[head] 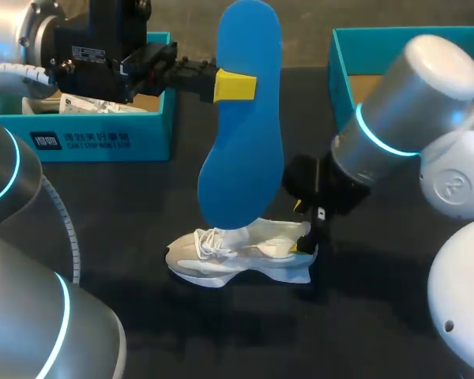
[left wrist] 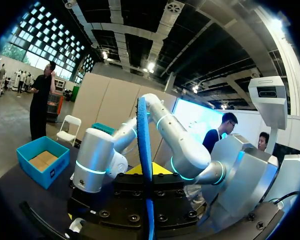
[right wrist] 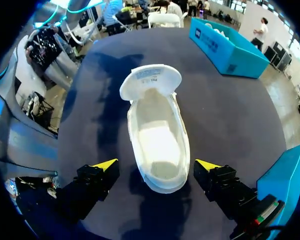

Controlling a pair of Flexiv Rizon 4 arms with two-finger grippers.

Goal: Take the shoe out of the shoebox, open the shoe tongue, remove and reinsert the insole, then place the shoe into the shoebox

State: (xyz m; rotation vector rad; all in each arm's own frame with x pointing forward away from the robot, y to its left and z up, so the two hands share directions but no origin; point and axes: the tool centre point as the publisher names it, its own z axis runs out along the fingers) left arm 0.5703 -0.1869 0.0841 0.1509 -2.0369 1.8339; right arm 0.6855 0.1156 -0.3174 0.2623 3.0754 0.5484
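Light falls from overhead, even and fairly bright. The dark table (right wrist: 225, 115) soaks it up (only a dull sheen), and soft shadows lie beside the white shoe (right wrist: 157, 140). A pale glare sits on the silver shell of my right arm (head: 442, 67), whose cyan ring glows.

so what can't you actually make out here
- head view: the insole covers part of the shoe; whether its lower end touches the shoe is unclear
- head view: the right gripper is partly hidden by the right arm
- left wrist view: the insole sits edge-on in the left gripper, faces unseen
- head view: the left arm blocks part of the left shoebox
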